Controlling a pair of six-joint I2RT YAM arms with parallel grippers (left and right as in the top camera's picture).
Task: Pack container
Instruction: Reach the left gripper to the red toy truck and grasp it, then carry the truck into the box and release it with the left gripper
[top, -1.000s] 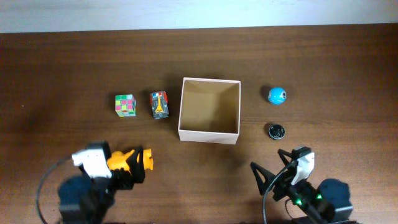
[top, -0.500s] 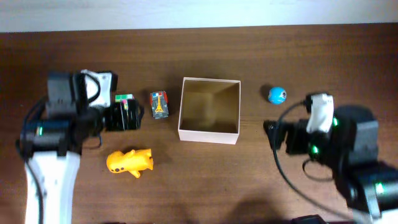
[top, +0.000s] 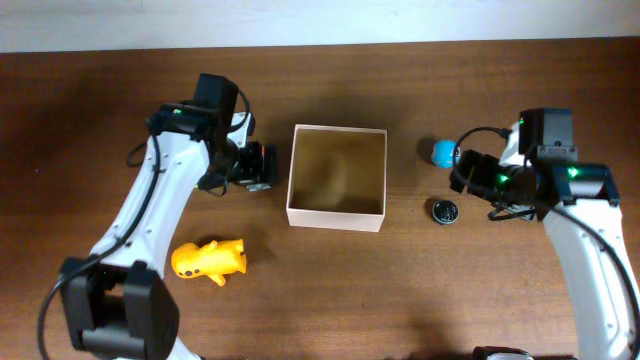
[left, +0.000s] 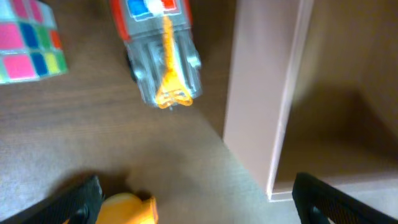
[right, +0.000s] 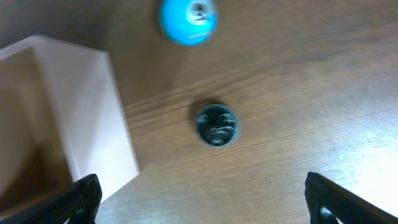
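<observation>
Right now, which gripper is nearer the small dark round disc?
Right. The right gripper hovers close by the disc; the left gripper is across the container, by the patterned cube.

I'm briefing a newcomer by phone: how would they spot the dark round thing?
Find the container, the big open box mid-table. Two small round things lie right of it. The dark disc is the lower one seen from overhead; the ball is bright blue.

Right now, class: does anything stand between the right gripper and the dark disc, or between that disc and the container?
Nothing visible does. Bare table lies between the right gripper and the dark disc, and between it and the container.
</observation>
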